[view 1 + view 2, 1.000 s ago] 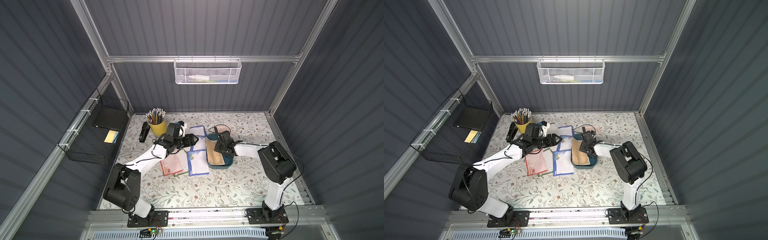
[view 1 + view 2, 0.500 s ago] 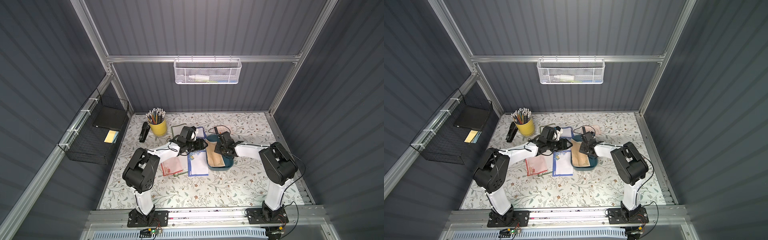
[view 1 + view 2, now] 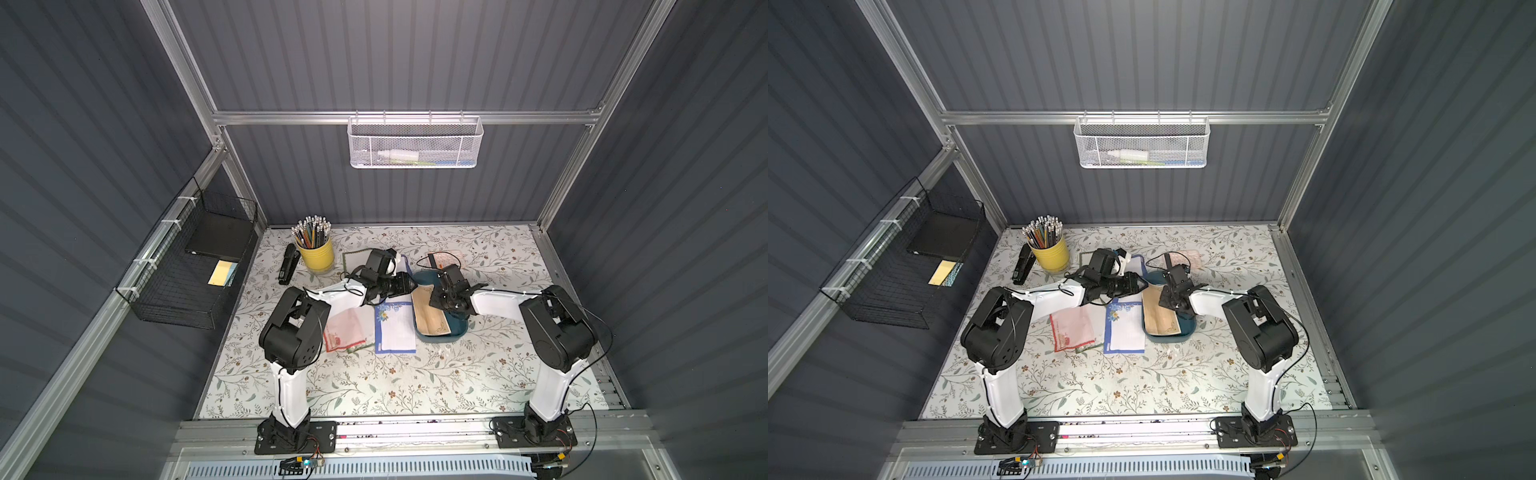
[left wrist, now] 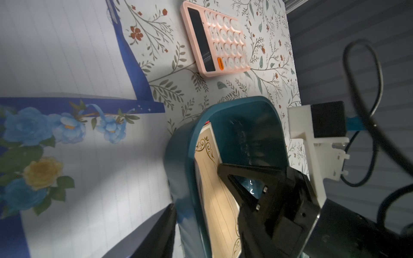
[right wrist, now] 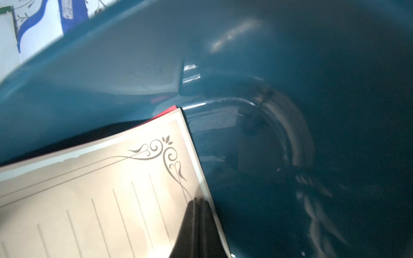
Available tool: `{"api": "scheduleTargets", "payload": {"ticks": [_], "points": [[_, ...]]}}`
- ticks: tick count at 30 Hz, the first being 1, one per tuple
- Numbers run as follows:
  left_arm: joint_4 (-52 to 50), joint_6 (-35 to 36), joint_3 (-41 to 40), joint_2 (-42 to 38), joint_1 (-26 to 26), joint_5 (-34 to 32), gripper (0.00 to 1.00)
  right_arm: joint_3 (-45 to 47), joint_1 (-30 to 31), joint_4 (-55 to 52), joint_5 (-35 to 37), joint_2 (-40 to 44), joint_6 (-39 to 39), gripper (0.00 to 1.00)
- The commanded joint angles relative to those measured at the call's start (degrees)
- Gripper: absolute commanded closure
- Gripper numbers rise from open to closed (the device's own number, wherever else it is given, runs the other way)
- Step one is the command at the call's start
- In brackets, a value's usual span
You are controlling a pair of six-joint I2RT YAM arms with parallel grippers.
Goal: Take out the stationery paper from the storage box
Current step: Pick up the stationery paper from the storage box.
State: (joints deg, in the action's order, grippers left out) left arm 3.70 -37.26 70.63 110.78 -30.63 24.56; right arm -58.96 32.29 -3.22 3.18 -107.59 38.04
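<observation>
The storage box sits on the counter, a bit right of the middle. A tan sheet of the stationery paper is inside it. One long edge of the sheet leans up on the box wall nearest the left arm. A red corner of another sheet peeks out from under it.

The right pincer is down in the box. It is closed tight, and its tips rest on top of the tan sheet near its edge.

The left pincer hangs just beside the far end of the box, on its left side. It is about half open, and it holds nothing. I cannot tell if it is moving.

More sheets lie flat on the counter to the left of the box. A blue flower sheet is just beside it, and a red-edged sheet comes next. A pink calculator lies on the counter behind the box.
</observation>
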Motion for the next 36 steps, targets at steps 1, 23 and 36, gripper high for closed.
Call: {"api": "scheduleTargets", "payload": {"ticks": [1,23,36], "points": [[-0.36,-0.01,2.51,0.36,-0.66,-0.39,0.59,4.04,0.75,-13.82,-3.27,-4.6,-0.42,1.0],[-2.3,0.77,4.73,2.42,-1.1,0.02,0.73,3.94,0.68,-13.8,-3.79,-5.52,-0.95,1.0],[-2.7,0.87,5.57,3.98,-1.45,0.31,1.0,4.51,0.73,-13.55,-3.73,-5.09,-0.77,1.0]]}}
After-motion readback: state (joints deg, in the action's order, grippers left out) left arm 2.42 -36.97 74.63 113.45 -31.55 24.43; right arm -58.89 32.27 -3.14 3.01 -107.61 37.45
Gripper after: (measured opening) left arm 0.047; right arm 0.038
